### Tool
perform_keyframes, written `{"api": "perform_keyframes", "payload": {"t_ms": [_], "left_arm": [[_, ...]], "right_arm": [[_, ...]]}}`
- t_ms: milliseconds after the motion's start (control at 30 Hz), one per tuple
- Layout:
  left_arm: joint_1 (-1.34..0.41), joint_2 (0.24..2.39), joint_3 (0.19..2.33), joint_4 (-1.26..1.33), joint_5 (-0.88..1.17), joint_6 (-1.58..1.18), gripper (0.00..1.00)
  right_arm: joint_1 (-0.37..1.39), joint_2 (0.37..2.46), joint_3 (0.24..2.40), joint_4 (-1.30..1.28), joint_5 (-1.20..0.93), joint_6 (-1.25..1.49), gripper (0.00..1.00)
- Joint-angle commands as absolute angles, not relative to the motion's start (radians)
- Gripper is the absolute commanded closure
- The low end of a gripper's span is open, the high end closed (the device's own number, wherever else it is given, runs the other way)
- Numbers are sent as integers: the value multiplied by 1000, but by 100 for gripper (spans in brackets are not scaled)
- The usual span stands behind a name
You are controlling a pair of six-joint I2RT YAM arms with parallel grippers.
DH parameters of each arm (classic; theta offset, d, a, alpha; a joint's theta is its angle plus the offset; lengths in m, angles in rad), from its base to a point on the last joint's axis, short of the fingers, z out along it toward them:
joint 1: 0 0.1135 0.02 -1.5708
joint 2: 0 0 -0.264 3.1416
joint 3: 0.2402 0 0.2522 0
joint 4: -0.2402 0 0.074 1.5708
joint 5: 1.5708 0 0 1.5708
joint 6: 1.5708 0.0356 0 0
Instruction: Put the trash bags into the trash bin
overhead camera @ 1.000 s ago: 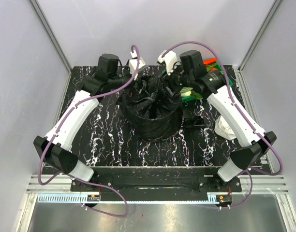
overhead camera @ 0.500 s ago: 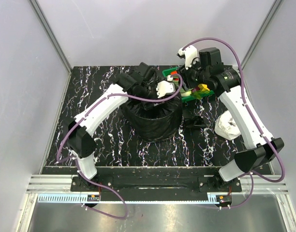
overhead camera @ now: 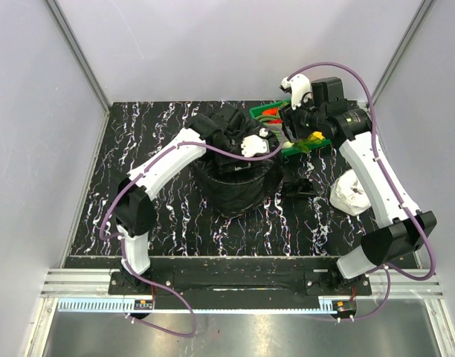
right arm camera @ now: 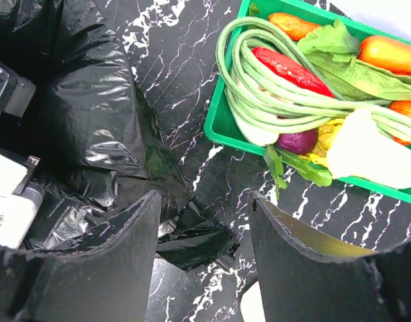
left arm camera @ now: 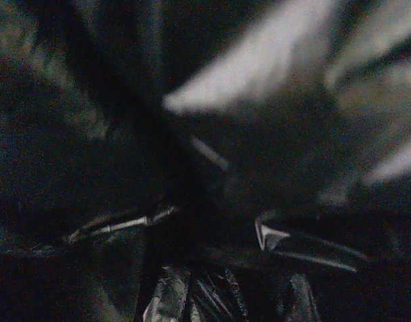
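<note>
A glossy black trash bag drapes over the round trash bin, whose walls are hidden under the film. My left arm's wrist dips into the bin's mouth from above. In the left wrist view the left gripper is deep among dark wrinkled film, and its jaws stand apart, but a grip cannot be made out. My right gripper is open and empty, hovering between the bin and the green tray. A second crumpled black trash bag lies on the table below it, also visible from above.
A green tray of vegetables stands behind and right of the bin, close under the right wrist. A white plastic wad lies at the right, next to the right arm. The tabletop is black marble-patterned.
The left arm moved down from above the bin into its mouth, its jaws narrowing. The right gripper drew back from the bin's rim toward the tray.
</note>
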State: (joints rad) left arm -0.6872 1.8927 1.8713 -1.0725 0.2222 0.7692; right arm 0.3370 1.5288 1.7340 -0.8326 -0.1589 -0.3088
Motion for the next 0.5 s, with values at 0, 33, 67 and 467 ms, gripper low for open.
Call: {"api": "perform_keyframes", "payload": {"t_ms": [0,33,67,467], "left_arm": [[-692,1919,1853,-1054,206,790,33],[-692,1924,1847,-1048,206,793,32],[-692,1928,1845,-1045,206,793,32],[-692,1967,1790,-994,203,782,30]], "right_arm": [[328,1485,1707,-778,-178,-298,39],[328,1483,1698,-775,-178,-298,39],[328,1483,1691,-775,-179,-298,39],[324,1463,1634,-765,-184,-295,40]]}}
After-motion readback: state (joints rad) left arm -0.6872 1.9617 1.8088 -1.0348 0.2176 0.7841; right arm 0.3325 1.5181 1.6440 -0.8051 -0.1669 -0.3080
